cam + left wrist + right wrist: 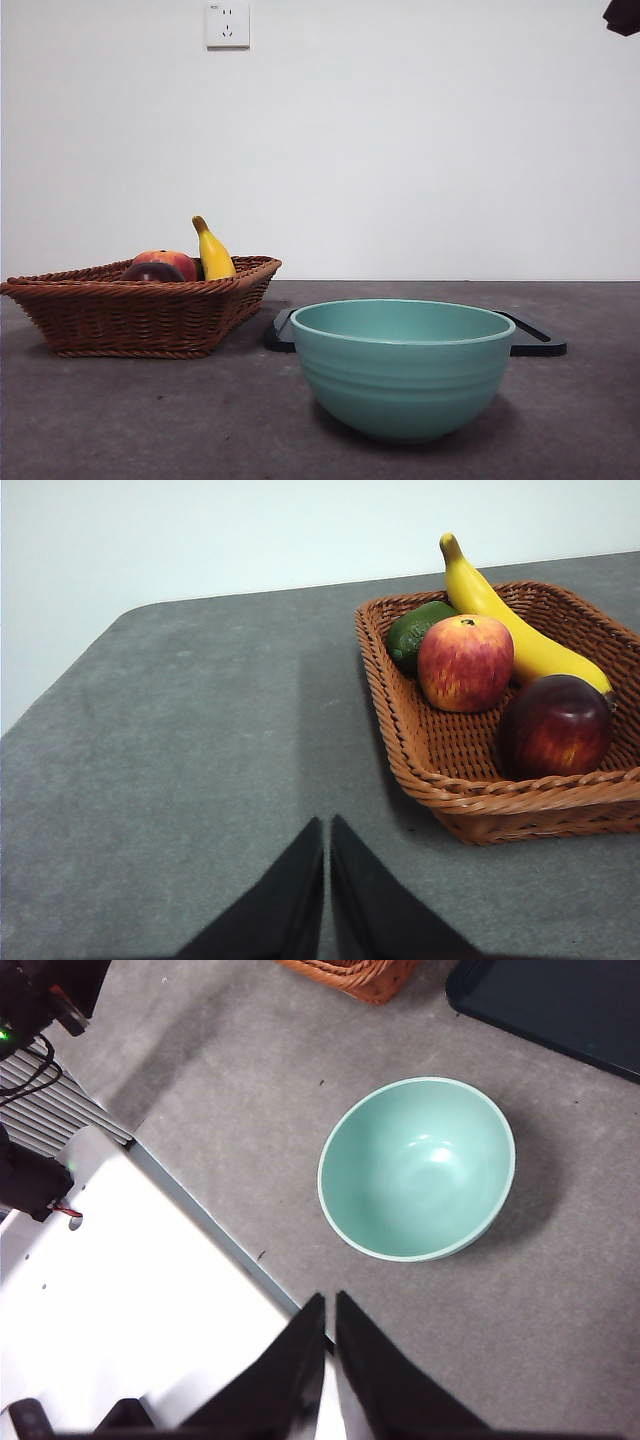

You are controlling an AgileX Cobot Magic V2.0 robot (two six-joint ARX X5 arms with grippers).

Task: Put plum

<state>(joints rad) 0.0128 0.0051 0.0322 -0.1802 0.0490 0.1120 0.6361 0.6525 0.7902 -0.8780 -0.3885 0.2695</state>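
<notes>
Ahead of the left gripper [327, 825], whose fingers are lying pressed together and holding nothing, the wicker basket [470, 805] is sitting on the grey table [200, 760]. The plum [556, 726] is resting in it beside the peach [465, 663] and banana [505, 620]. The right gripper [329, 1302], likewise closed and empty, is hovering short of the teal bowl [416, 1168].

The front camera sits low, level across the grey table [120, 420], close to a teal ceramic bowl [402, 368]. The right wrist camera looks steeply down onto that bowl. The left wrist camera looks obliquely at a brown wicker basket [480, 805], shared with the front view.
</notes>
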